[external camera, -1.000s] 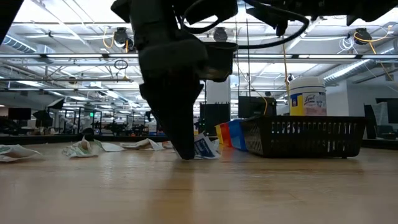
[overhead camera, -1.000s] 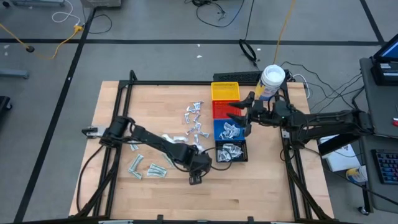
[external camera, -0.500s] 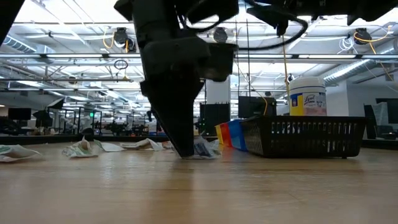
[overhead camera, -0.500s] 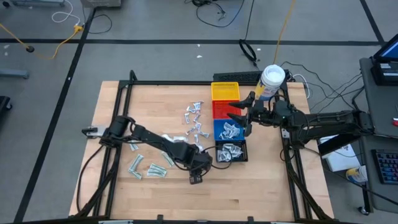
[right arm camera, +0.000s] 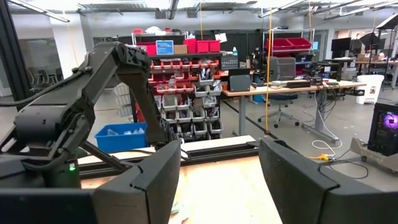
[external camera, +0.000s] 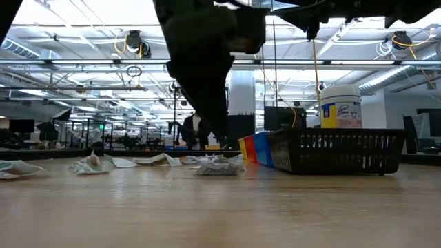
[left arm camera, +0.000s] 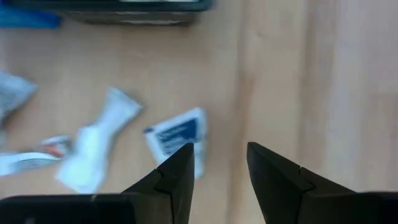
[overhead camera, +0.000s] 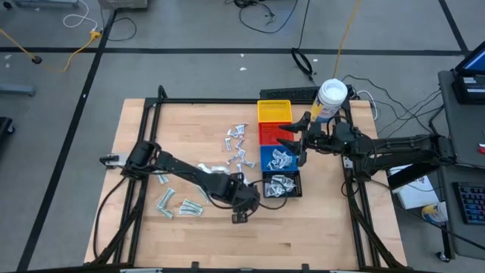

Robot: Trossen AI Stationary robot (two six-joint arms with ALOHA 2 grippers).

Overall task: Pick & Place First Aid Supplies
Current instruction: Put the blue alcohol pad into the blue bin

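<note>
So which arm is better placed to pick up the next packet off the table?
Left. Its gripper hangs open beside a white square packet with blue print, while the right gripper waits over the bins.

Illumination is bright and even, supplied by overhead ceiling fixtures (external camera: 134, 41) visible in the low view. In the high view the table (overhead camera: 326, 227) shows only soft, short shadows beneath the arms. In the low view the left arm (external camera: 200, 62) appears as a dark backlit silhouette at 12 o'clock. The left wrist view is blurred: the packets (left arm camera: 177, 134) lack sharp edges.
</note>
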